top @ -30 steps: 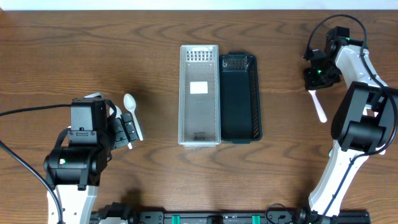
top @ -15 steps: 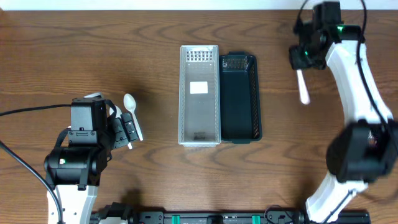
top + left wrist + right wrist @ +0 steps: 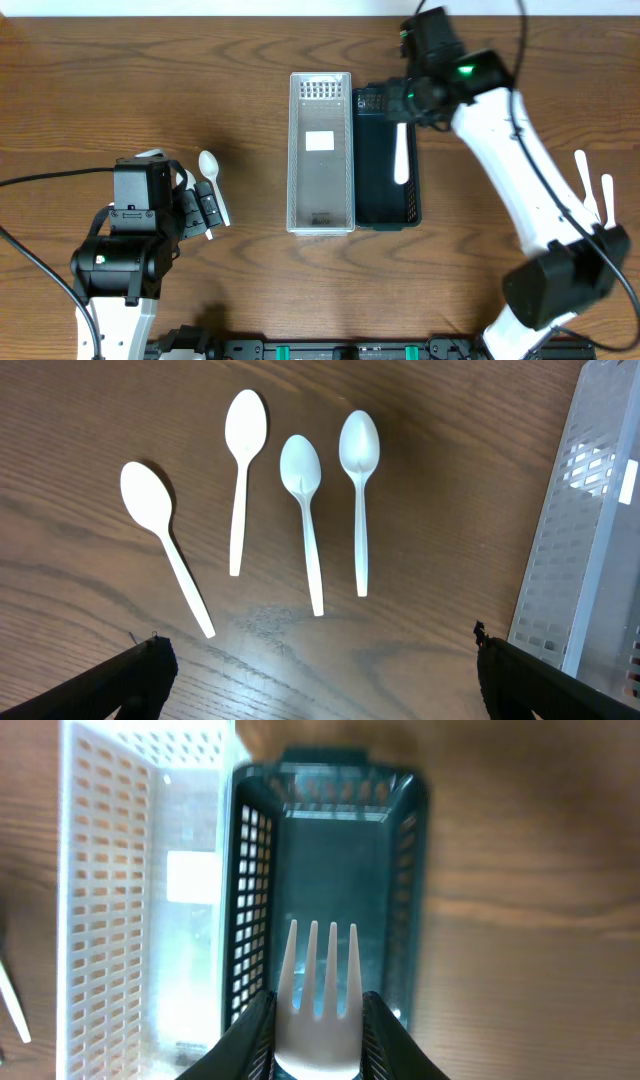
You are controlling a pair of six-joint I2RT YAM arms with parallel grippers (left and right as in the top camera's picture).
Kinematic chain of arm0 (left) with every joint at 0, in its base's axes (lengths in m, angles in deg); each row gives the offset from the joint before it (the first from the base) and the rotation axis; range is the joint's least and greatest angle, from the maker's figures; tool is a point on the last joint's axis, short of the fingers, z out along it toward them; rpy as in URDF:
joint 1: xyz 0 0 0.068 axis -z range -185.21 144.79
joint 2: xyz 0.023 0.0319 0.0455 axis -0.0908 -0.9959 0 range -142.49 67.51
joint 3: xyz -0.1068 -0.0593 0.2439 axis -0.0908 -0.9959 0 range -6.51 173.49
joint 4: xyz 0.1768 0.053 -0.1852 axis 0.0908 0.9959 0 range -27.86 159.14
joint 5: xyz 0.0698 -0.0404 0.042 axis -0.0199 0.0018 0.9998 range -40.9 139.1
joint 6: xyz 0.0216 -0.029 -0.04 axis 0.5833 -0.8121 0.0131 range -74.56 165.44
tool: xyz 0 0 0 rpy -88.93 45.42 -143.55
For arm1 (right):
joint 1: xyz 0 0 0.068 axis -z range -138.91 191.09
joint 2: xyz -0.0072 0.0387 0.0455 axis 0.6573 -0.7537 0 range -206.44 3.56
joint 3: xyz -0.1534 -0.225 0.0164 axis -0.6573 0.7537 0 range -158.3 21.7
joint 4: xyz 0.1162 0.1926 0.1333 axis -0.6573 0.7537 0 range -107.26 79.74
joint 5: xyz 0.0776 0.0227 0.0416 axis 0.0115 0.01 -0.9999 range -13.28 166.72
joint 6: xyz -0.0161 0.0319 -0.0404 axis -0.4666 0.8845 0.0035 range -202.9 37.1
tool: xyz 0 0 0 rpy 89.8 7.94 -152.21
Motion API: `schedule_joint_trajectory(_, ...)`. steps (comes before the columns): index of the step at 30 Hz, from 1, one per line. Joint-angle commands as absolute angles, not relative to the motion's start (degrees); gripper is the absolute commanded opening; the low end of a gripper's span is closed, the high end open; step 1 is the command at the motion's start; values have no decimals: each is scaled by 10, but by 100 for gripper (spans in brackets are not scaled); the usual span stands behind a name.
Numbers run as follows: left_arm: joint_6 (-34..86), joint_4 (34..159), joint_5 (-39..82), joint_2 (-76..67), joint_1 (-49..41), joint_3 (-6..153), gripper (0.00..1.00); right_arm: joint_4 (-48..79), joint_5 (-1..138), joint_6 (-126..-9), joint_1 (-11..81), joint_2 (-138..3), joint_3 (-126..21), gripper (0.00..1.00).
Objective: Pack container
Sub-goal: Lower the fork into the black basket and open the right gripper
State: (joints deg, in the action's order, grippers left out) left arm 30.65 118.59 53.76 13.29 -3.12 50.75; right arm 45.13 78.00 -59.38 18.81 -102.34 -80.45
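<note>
The white plastic fork (image 3: 318, 982) is pinched by its head in my right claw (image 3: 318, 1032), my two fingers drawn narrow against either side of it and the tines pointing away from me. It hangs over the inside of the dark green slotted plastic basket (image 3: 416, 185), lined up along the basket's length; I cannot tell whether it touches the floor of it. Touching that basket's side stands the long white slotted plastic basket (image 3: 294, 160), with a pale label on its floor. Well off to the other side, my left claw (image 3: 320, 652) is spread wide and holds nothing, hovering above four white plastic spoons (image 3: 308, 520) that lie bowl-up and apart from one another on the brown wood-grain table (image 3: 150, 80). Two more white utensils (image 3: 583, 185) lie by my right arm's base, too small to name.
</note>
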Motion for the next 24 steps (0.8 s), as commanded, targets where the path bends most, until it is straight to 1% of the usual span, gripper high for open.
schedule_joint_trajectory(1, 305, 1187, 538, 133, -30, 516, 98, 455, 800, -531, 170, -1067, -797, 1)
schedule_joint_trajectory(9, 305, 1191, 538, 133, -30, 516, 98, 458, 797, -532, 166, -1172, -797, 1)
schedule_joint_trajectory(13, 305, 1191, 538, 133, -30, 516, 98, 455, 797, -550, 166, -1186, -797, 1)
schedule_joint_trajectory(14, 305, 1191, 538, 133, -30, 516, 98, 452, 797, -557, 166, -1186, -798, 2)
schedule_joint_trajectory(15, 305, 1191, 538, 133, -30, 516, 98, 449, 797, -561, 166, -1186, -798, 11)
schedule_joint_trajectory(16, 305, 1191, 538, 133, -30, 516, 98, 449, 795, -562, 166, -1186, -798, 24)
schedule_joint_trajectory(17, 305, 1191, 538, 133, -30, 516, 98, 449, 792, -563, 166, -1186, -798, 29)
schedule_joint_trajectory(21, 305, 1191, 538, 133, -30, 516, 98, 452, 777, -585, 166, -1183, -802, 34)
schedule_joint_trajectory(23, 305, 1191, 538, 133, -30, 516, 98, 454, 777, -597, 169, -1175, -809, 42)
schedule_joint_trajectory(24, 305, 1191, 538, 133, -30, 516, 98, 456, 778, -601, 172, -1167, -815, 49)
